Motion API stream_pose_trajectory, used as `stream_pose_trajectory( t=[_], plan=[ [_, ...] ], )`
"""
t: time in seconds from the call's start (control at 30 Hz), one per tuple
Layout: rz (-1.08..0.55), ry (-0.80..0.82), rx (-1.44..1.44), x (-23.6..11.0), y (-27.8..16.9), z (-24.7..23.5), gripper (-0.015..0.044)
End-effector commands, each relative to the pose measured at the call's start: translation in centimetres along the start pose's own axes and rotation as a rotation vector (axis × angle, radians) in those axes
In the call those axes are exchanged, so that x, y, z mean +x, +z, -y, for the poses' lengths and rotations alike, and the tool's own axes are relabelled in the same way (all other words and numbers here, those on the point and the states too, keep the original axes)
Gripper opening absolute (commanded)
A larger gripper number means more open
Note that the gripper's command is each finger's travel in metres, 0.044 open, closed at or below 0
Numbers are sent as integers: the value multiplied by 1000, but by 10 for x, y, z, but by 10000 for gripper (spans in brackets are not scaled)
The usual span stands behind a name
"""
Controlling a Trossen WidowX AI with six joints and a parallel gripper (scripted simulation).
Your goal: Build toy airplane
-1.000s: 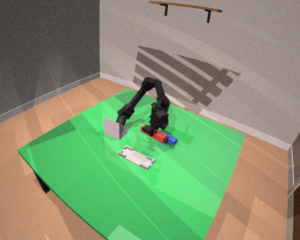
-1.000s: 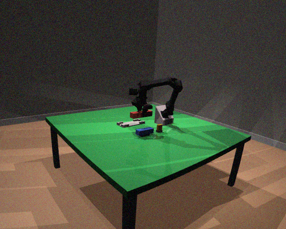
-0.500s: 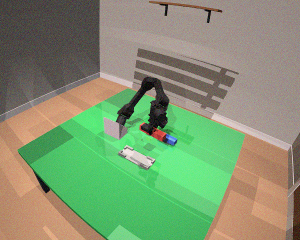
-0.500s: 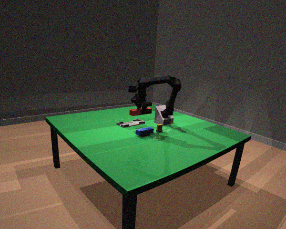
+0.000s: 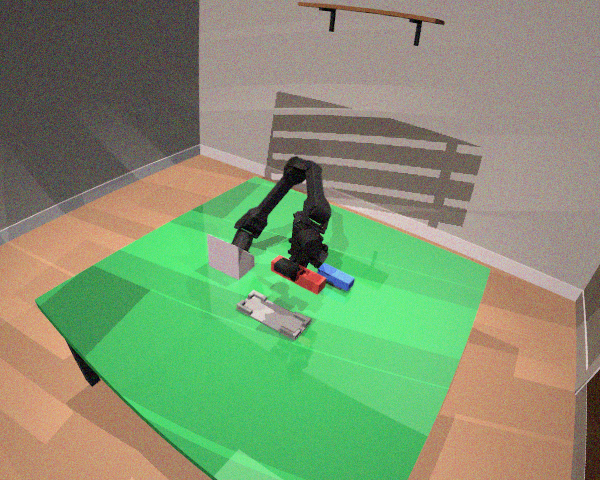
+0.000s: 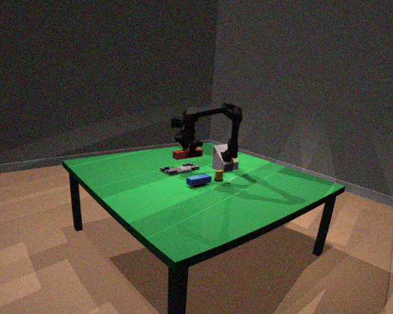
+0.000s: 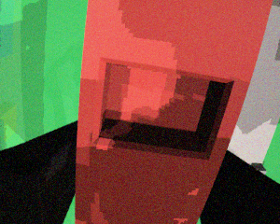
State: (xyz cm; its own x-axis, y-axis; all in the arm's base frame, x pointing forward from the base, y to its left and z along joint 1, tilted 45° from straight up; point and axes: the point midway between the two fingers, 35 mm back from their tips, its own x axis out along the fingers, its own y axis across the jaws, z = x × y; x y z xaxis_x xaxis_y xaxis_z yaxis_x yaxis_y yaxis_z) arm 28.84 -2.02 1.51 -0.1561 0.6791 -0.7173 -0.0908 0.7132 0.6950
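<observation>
My gripper (image 5: 290,268) (image 6: 190,150) (image 7: 144,136) is shut on the red fuselage (image 5: 311,279) (image 6: 179,154) (image 7: 177,44) and holds it level, a little above the table. A rectangular socket in the fuselage's top shows in the wrist view. The grey jig (image 5: 273,315) (image 6: 178,168) (image 7: 265,93) lies flat just in front of the fuselage, with its cradle empty. The blue wing (image 5: 336,276) (image 6: 198,179) lies on the table beside the fuselage. The small yellow tail fin (image 6: 219,174) stands next to the wing; the arm hides it in the top view.
A grey wedge-shaped block (image 5: 229,256) (image 6: 221,159) stands at the arm's base, behind the jig. The green table (image 5: 290,392) (image 6: 176,216) stretches wide around the parts.
</observation>
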Motion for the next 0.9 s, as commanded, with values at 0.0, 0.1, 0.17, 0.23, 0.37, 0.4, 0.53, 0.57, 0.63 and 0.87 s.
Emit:
stream_pose_trajectory(
  t=[0.0,0.1,0.17,0.23,0.37,0.4,0.53,0.57,0.63,0.87],
  plan=[
    [4,-5,-10,4,0,15,0],
    [4,-6,-14,8,0,24,0],
    [5,-6,-18,10,-1,31,0],
    [5,-6,-21,13,-1,37,0],
    [5,-7,-27,18,-3,49,0],
    [5,-7,-29,19,-3,52,0],
    [5,-7,-35,25,-5,63,0],
    [5,-7,-37,27,-6,66,0],
    [5,-7,-40,30,-7,72,0],
    [4,-6,-51,40,-12,92,0]
  ],
)
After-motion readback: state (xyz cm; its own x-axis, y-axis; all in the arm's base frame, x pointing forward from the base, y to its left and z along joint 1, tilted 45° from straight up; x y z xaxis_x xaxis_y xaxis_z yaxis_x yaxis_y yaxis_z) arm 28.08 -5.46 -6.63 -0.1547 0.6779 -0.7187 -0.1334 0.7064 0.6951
